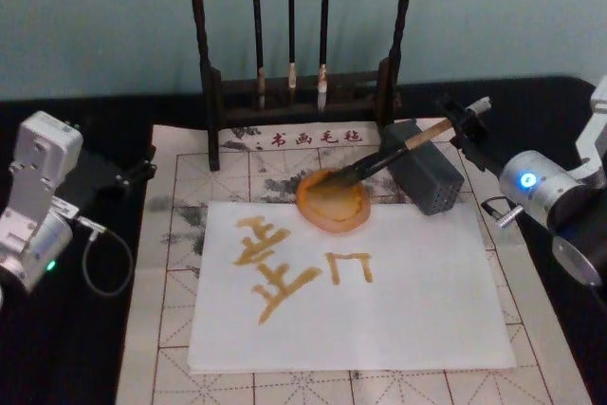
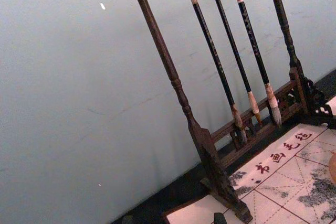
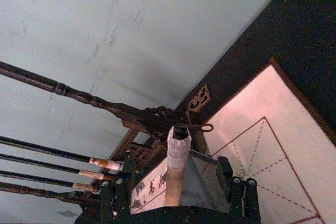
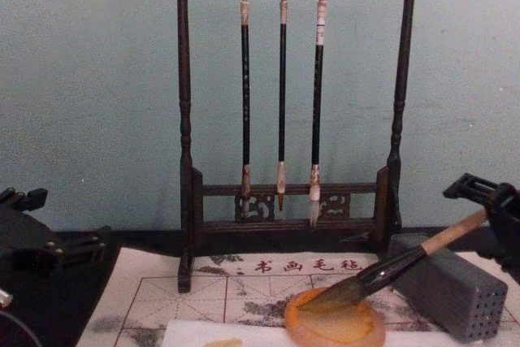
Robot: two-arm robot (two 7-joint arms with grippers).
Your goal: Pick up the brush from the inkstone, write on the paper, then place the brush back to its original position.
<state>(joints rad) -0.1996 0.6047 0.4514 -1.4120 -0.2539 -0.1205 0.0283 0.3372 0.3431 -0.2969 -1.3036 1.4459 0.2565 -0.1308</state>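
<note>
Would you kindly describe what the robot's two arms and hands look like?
Both arms are silver-grey metal with black hands. The left arm has a boxy wrist, a green light and a looping grey cable. The right arm is cylindrical with a blue light; its black hand has screw-studded fingers.

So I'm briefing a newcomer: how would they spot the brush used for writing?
Find the wooden brush rack at the back; before it sits the orange inkstone. The brush leans there, tuft in it, handle between the right tool's open fingers: thick, tan-handled, unlike the three thin black hanging brushes.
</note>
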